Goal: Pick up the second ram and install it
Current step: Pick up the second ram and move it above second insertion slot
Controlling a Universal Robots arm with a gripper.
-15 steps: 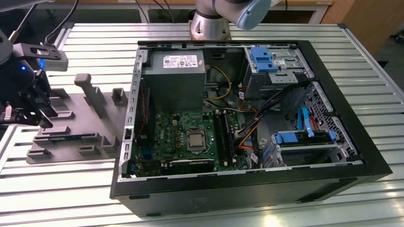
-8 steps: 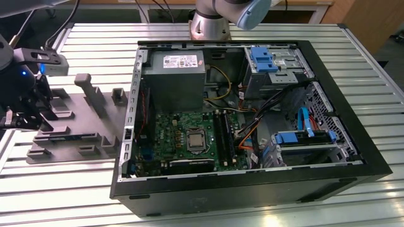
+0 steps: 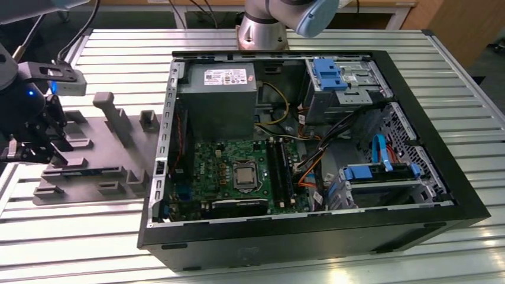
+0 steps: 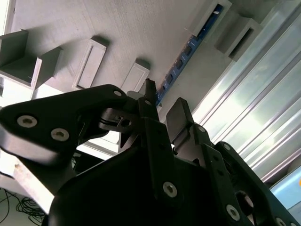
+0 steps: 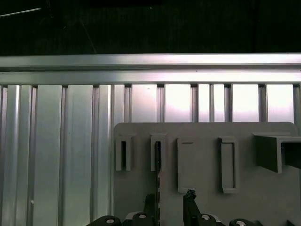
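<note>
Claw [image 5: 170, 203] was open w/ a clear gap btwn fingers, gripping nothing. It sat low over the grey holder [image 5: 263, 197] on the table [image 5: 66, 155]. Second ram [image 5: 158, 157] stood on edge in the holder's slots, running toward the gap btwn fingertips in both wrist views; contact could not be determined. PC case [image 3: 316, 242] lay open, well apart, toward the exterior view's right.

The fingers [image 5: 189, 201] flank the second ram [image 5: 157, 188] on the grey holder [image 5: 204, 160]
</note>
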